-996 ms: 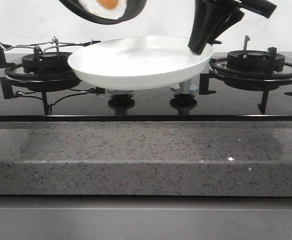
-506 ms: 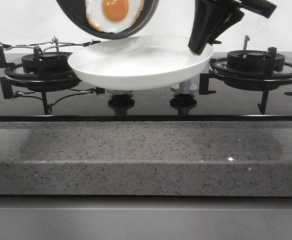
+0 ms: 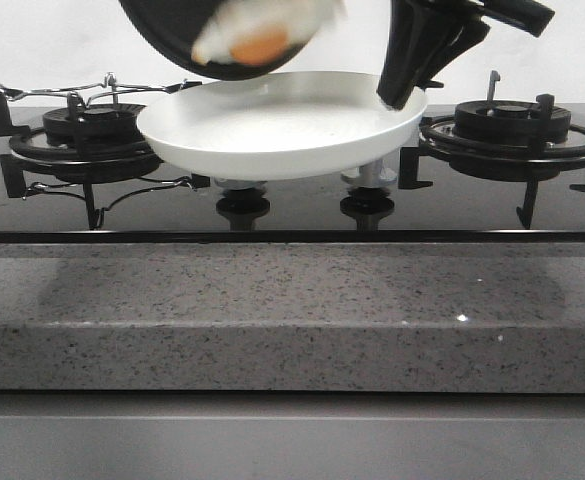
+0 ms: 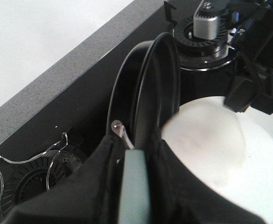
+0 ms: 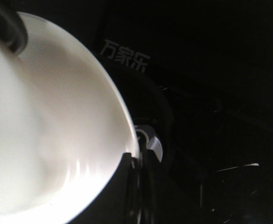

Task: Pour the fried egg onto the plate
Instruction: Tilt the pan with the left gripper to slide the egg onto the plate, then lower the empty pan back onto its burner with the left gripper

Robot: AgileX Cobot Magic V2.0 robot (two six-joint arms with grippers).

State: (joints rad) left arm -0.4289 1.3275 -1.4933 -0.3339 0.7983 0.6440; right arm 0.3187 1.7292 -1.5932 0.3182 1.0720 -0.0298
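The right claw (image 3: 400,92) is pinching the plate's (image 3: 272,140) right rim, holding it up over the stove (image 3: 512,130) to catch the food. The left claw (image 4: 134,186) is clamping the pan (image 3: 187,35) handle, tipping the pan steeply above the plate's far left, so the fried egg (image 3: 262,35), blurred, is sliding off its lip; nothing is lying on the plate yet.

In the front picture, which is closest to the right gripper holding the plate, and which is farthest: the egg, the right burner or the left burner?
From the right gripper:
1. Right burner, just to its right.
2. Fried egg, up left, sliding from the pan.
3. Left burner, far left beyond the plate.
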